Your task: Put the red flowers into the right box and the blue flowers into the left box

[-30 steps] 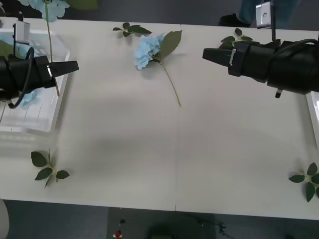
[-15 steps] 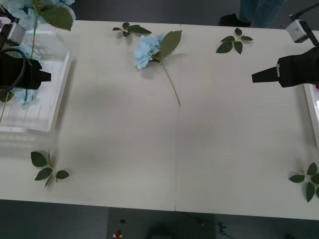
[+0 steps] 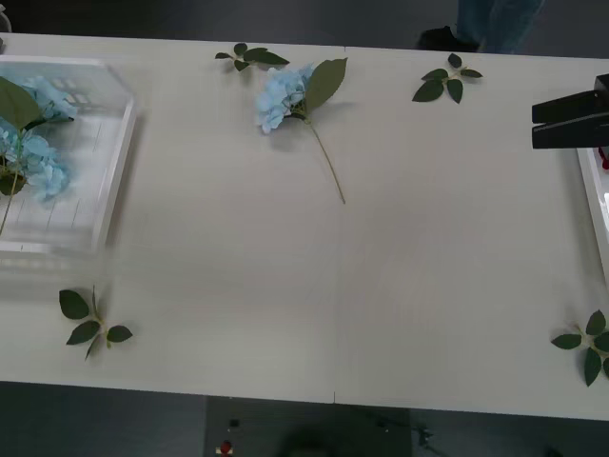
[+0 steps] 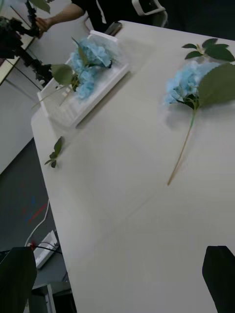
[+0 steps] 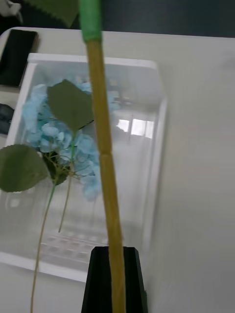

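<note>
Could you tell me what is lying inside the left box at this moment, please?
The left box holds blue flowers with big green leaves, their thin stems over its gridded floor. How many clusters there are is unclear, as the blooms overlap. No red flower is visible in it.

The work surface is a white table [image 3: 285,286] made of two panels, with a thin seam running from 12 o'clock to 6 o'clock through its centre; loose green leaf sprigs [image 3: 90,319] lie on it near the 8 o'clock, 4 o'clock, 11 o'clock and 1 o'clock edges. Beyond the table at 12 o'clock and below it at 6 o'clock is a dark grey floor [image 3: 124,419]. Light is soft and even, with faint shadows.
</note>
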{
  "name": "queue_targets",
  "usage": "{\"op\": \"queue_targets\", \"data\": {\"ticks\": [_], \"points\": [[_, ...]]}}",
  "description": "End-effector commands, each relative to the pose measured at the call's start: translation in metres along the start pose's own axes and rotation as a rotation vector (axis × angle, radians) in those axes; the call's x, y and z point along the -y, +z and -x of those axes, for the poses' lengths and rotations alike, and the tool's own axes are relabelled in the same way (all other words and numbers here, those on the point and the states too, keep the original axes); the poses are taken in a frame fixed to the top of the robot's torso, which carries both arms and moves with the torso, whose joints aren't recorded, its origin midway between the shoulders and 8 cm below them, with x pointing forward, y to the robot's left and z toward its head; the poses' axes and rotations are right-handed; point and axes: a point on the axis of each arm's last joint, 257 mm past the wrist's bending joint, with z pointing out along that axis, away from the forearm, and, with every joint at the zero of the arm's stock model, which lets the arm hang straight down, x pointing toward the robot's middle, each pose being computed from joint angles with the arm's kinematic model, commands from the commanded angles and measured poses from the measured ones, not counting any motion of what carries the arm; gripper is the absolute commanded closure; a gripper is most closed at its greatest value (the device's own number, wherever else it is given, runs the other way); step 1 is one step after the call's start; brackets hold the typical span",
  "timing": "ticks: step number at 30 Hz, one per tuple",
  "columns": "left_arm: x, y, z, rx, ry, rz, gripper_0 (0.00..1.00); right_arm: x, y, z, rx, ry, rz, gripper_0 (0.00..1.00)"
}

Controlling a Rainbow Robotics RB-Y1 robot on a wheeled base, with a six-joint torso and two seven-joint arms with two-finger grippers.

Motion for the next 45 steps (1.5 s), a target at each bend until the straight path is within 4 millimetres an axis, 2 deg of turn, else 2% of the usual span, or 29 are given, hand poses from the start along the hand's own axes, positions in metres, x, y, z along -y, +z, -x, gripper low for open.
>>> {"op": "queue_targets", "data": {"ticks": [1,6,11,13,15,16,17,18,20,23,26,27,29,30,31,33,34,36,37,39,40,42,43,45], "points": [[-0.039,-0.002,-0.017,-0.025,0.025,0.133,1.00,-0.023,-0.007,0.015,0.078,-0.158,0.066,0.00],[-0.061,0.019,-0.016,0.005,0.010,0.182,1.00,-0.044,-0.009,0.017,0.148,-0.235,0.104,0.00],[-0.070,0.050,-0.011,0.032,0.018,0.189,0.99,-0.066,-0.009,0.018,0.182,-0.277,0.116,0.00],[-0.072,0.064,-0.009,0.044,0.026,0.193,0.96,-0.074,-0.008,0.020,0.194,-0.292,0.112,0.00],[-0.074,0.075,-0.005,0.065,0.035,0.199,0.87,-0.079,-0.007,0.021,0.203,-0.303,0.107,0.00],[-0.078,0.083,-0.003,0.078,0.033,0.202,0.52,-0.083,-0.005,0.022,0.210,-0.308,0.104,0.00],[-0.078,0.085,-0.003,0.082,0.031,0.198,0.41,-0.085,-0.005,0.023,0.213,-0.311,0.104,0.00],[-0.080,0.090,-0.001,0.092,0.033,0.199,0.16,-0.090,-0.003,0.025,0.223,-0.317,0.106,0.00],[-0.080,0.092,0.001,0.103,0.034,0.198,0.00,-0.094,0.000,0.025,0.229,-0.315,0.109,0.00],[-0.077,0.090,0.000,0.095,0.042,0.187,0.00,-0.098,0.002,0.027,0.238,-0.316,0.109,0.00],[-0.056,0.071,-0.008,0.048,0.085,0.110,0.00,-0.099,0.003,0.027,0.243,-0.316,0.112,0.00],[-0.043,0.060,-0.009,0.033,0.114,0.073,0.00,-0.099,0.003,0.027,0.245,-0.315,0.113,0.00],[-0.023,0.048,-0.005,0.039,0.156,0.025,0.00,-0.099,0.004,0.028,0.249,-0.314,0.115,0.00],[-0.005,0.044,-0.001,0.052,0.190,-0.008,0.00,-0.099,0.004,0.028,0.252,-0.310,0.115,0.00],[0.003,0.043,0.001,0.062,0.201,-0.024,0.00,-0.099,0.004,0.028,0.252,-0.310,0.115,0.00],[0.036,0.050,0.006,0.089,0.236,-0.099,0.00,-0.099,0.004,0.027,0.253,-0.307,0.116,0.00],[0.046,0.054,0.008,0.102,0.234,-0.120,0.00,-0.098,0.003,0.028,0.254,-0.306,0.114,0.00],[0.076,0.072,0.013,0.148,0.216,-0.190,0.00,-0.096,0.003,0.026,0.253,-0.300,0.111,0.00],[0.083,0.076,0.014,0.159,0.215,-0.210,0.00,-0.096,0.003,0.026,0.253,-0.300,0.111,0.00],[0.116,0.094,0.020,0.206,0.213,-0.285,0.00,-0.096,0.003,0.026,0.253,-0.300,0.111,0.00],[0.125,0.098,0.021,0.218,0.211,-0.304,0.00,-0.096,0.003,0.026,0.253,-0.300,0.111,0.00],[0.158,0.107,0.023,0.239,0.218,-0.371,0.00,-0.096,0.003,0.026,0.253,-0.300,0.111,0.00],[0.166,0.109,0.024,0.241,0.222,-0.384,0.00,-0.096,0.003,0.026,0.253,-0.300,0.111,0.00],[0.194,0.114,0.023,0.220,0.218,-0.451,0.00,-0.096,0.003,0.026,0.253,-0.300,0.111,0.00]]}}
